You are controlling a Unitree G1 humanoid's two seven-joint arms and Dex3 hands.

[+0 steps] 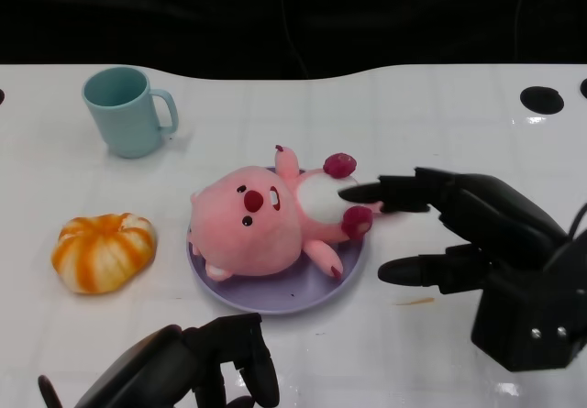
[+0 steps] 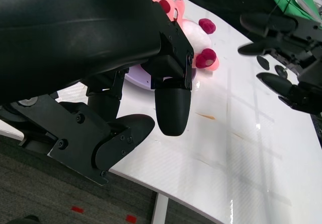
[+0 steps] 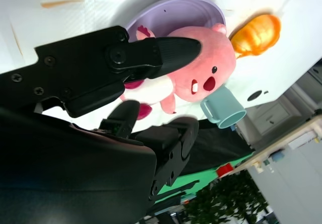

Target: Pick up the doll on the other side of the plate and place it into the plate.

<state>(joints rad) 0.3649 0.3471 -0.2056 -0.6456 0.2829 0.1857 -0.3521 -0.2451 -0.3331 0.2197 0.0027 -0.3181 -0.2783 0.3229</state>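
Two black many-fingered hands frame the near edge of the glossy white bench [image 1: 413, 353]. Nearest the camera, the left hand [image 1: 197, 367] sits at the lower left of the head view, its fingers curled downward and inward with nothing between them; the left wrist view shows the same hand [image 2: 151, 83] with thick fingers [image 2: 172, 110] hanging over the bench edge, clear of every object. Slightly farther out on the other side, the right hand [image 1: 468, 234] reaches in toward the middle with its fingers spread apart and holding nothing. Its upper finger extends toward the belly of the toy and ends touching or just beside one dark red foot; I cannot tell which. Its lower finger points at the bench just beside the dish, apart from it. The right wrist view has that hand [image 3: 126, 83] with one long tapered finger [image 3: 171, 53] lying in front of the toy.

At the middle of the bench, the round lavender plastic plate [image 1: 275, 300] carries the pink plush doll with a white belly and dark red paws [image 1: 252, 220]. It lies on its back inside the plate, head toward the robot's left, legs toward the right hand. Well apart to the left rests an orange-and-white striped bread bun [image 1: 103, 252]. Farthest back, a pale teal plastic mug [image 1: 124, 110] stands upright, handle facing right.
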